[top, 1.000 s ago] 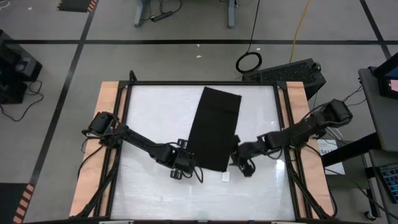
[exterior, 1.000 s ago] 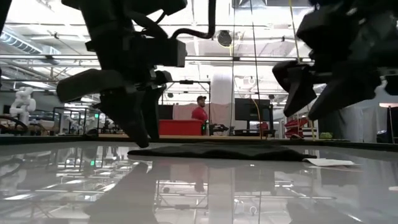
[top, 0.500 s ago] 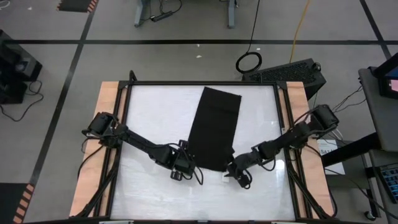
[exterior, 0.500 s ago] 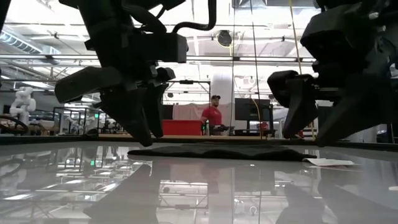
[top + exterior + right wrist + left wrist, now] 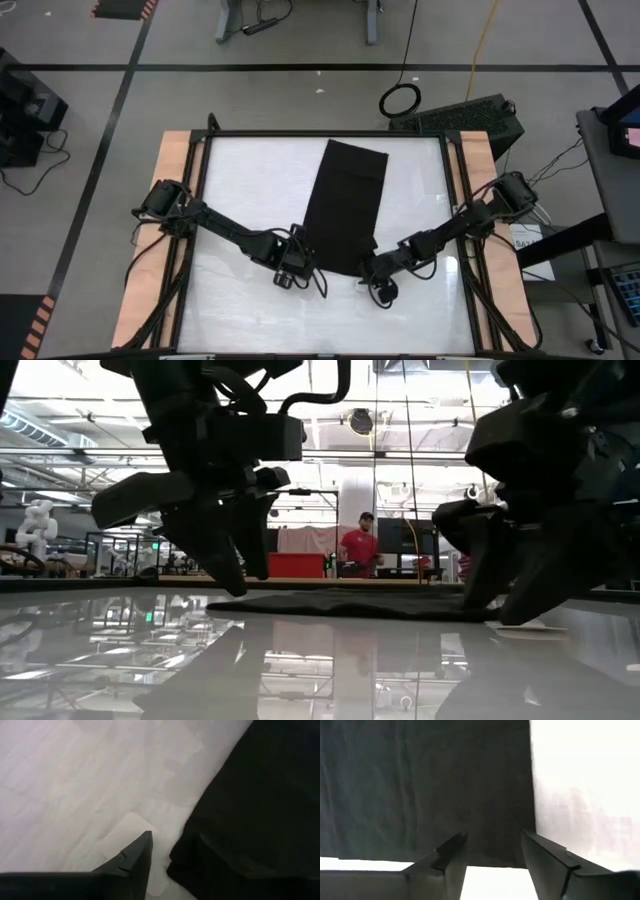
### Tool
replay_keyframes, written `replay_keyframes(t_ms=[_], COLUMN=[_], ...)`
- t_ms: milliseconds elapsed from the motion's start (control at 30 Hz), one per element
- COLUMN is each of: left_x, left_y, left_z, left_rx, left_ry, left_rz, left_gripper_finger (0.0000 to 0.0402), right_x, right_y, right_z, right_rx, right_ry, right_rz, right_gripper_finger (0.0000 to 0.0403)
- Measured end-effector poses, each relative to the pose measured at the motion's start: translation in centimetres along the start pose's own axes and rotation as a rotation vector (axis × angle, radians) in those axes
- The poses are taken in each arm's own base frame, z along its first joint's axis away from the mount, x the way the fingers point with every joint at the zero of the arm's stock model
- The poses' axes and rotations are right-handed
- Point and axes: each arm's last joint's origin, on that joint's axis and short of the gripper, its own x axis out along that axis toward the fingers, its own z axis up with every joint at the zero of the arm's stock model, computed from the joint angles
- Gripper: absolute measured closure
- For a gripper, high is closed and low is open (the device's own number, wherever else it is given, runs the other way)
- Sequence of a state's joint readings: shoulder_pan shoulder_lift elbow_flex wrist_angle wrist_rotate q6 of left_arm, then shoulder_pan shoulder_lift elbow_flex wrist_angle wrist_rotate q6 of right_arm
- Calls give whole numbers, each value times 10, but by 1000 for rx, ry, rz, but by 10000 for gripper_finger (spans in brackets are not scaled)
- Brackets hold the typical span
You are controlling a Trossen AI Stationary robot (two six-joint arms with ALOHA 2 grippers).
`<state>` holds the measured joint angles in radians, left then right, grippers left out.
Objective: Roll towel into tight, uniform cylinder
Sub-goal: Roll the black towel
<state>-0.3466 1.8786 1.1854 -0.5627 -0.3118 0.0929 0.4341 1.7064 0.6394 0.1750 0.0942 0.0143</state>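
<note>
White tabletop (image 5: pixel 240 190) bearing the black towel (image 5: pixel 345 205), laid flat as a long strip. Left gripper (image 5: pixel 492 852), jaws parted and empty, at its near-left corner. Right gripper (image 5: pixel 175 857) at the near-right corner; one finger merges with the cloth, so grip indeterminate.

- The towel (image 5: pixel 345 205) lies flat as a long strip down the middle of the white table (image 5: pixel 250 185); bare table surface runs wide on both sides of it.
- The left gripper (image 5: pixel 298 262) and right gripper (image 5: pixel 368 270) crowd the strip's near corners, leaving only the narrow near edge between them.
- The far end of the strip is unobstructed.
- A black frame (image 5: pixel 320 133) rims the table.
</note>
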Motion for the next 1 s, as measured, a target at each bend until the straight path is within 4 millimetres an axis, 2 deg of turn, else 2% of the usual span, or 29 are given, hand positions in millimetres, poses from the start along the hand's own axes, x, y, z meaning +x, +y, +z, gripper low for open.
replay_keyframes(t_ms=[200, 400, 600, 800, 1000], left_x=[0, 10, 22, 22, 20], left_y=[-3, -7, -17, -29, -38], left_z=[0, 2, 7, 11, 13], left_rx=[18, 27, 80, 114, 151], left_ry=[-12, -19, -51, -90, -112], left_rz=[-105, -164, -161, -132, -66], left_gripper_finger=[149, 139, 139, 161, 219], right_x=[-7, -16, -20, -20, -20], right_y=[13, 19, 19, 20, 20], right_z=[-2, -4, -3, -4, -4], right_rx=[-19, 7, 55, 87, 99], right_ry=[31, 61, 54, 61, 60], right_rz=[35, 52, 36, 31, 31], right_gripper_finger=[323, 391, 395, 400, 400])
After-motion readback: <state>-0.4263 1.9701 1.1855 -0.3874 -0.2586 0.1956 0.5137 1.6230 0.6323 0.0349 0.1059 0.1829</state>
